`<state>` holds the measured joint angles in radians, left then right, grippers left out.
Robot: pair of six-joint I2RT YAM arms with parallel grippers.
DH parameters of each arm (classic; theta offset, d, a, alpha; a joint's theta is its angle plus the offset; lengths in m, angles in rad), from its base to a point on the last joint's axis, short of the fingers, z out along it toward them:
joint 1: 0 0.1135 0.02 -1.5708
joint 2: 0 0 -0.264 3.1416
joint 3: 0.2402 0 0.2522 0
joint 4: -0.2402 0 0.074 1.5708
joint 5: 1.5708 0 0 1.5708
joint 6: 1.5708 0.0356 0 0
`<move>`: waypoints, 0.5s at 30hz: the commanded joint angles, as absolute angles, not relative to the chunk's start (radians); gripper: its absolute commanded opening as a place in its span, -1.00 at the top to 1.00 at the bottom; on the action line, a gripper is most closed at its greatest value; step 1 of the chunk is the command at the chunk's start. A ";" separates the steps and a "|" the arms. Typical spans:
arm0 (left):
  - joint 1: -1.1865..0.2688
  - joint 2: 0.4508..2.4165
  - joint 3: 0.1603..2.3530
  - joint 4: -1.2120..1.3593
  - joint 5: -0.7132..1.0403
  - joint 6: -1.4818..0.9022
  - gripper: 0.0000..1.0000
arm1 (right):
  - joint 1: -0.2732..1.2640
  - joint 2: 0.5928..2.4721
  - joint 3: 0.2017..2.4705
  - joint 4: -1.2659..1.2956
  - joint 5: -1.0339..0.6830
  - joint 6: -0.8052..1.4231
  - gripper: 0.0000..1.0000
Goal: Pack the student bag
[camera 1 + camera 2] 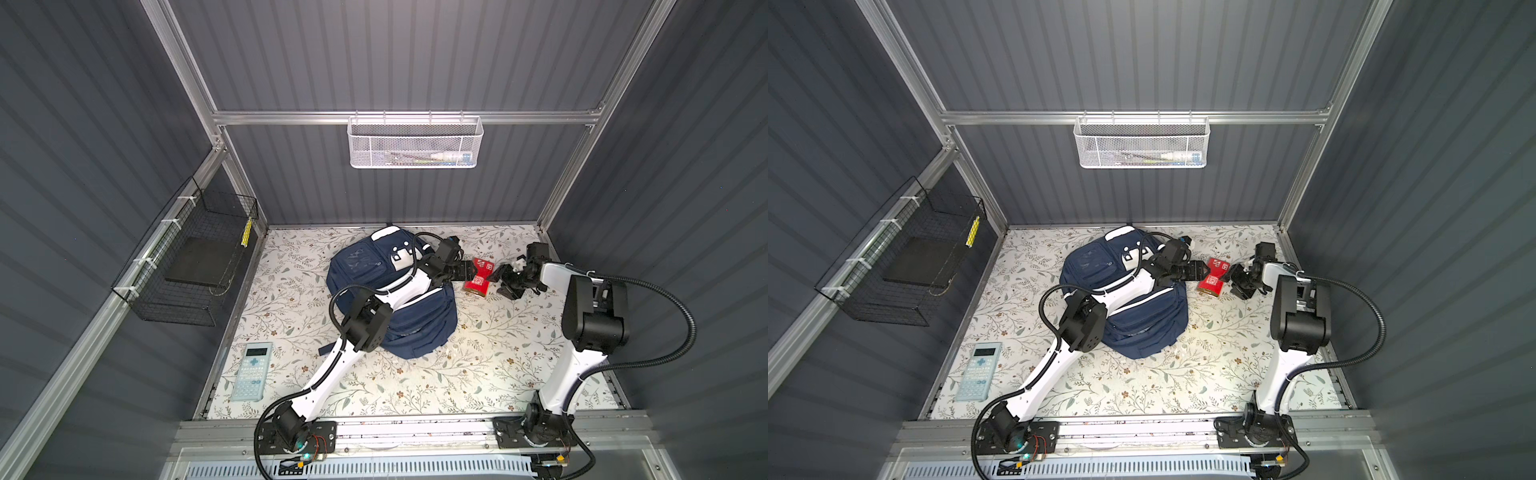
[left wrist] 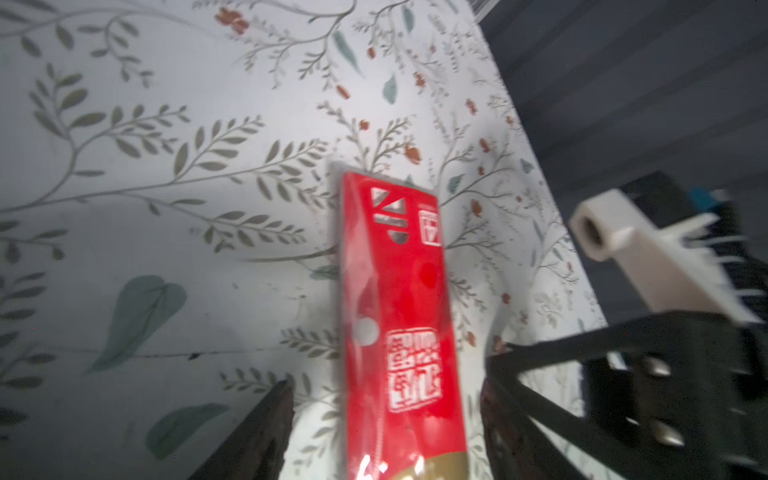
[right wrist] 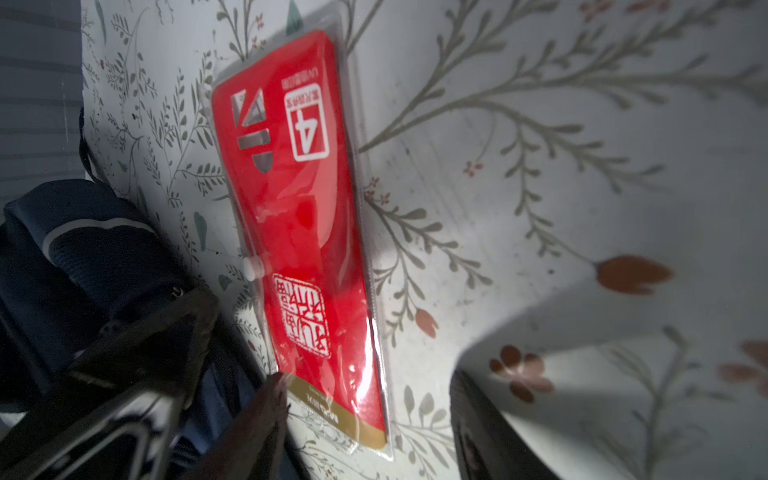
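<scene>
While the bag (image 1: pixel 357 278) lies in the middle of both top views with no pocket that I can see gaping, I'd call this job barely begun; nothing shows as packed, though I can't see inside. The red packet (image 1: pixel 478 283) lies flat on the table (image 1: pixel 478 374) just right of the bag, near it but outside; my left claw (image 1: pixel 469 270) reaches across the bag to it and the right claw (image 1: pixel 498 284) comes at it from the right of the frame. In the left wrist view the fingers are spread, one each side of the packet with a gap on both sides, so nothing's pinched; the right wrist view tells the same story, jaws wide, one fingertip (image 3: pixel 270 399) just beside the packet's gold end, touching or not I can't tell. So I reckon the packet wants gripping, a pocket wants opening, then in it goes; the calculator (image 1: pixel 253 372) at lower left sits well apart, so probably that too.
</scene>
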<state>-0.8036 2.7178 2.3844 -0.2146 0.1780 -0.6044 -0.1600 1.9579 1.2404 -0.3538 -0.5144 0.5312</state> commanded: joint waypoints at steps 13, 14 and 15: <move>-0.831 2.759 2.192 -0.058 0.380 -0.871 -0.32 | -0.140 2.015 1.266 -0.325 -0.629 0.569 -0.21; -0.836 2.764 2.167 0.002 0.419 -0.922 -0.32 | -0.140 2.015 1.264 -0.324 -0.636 0.568 -0.21; -0.841 2.772 2.154 0.052 0.454 -0.966 -0.31 | -0.140 2.015 1.262 -0.322 -0.641 0.568 -0.21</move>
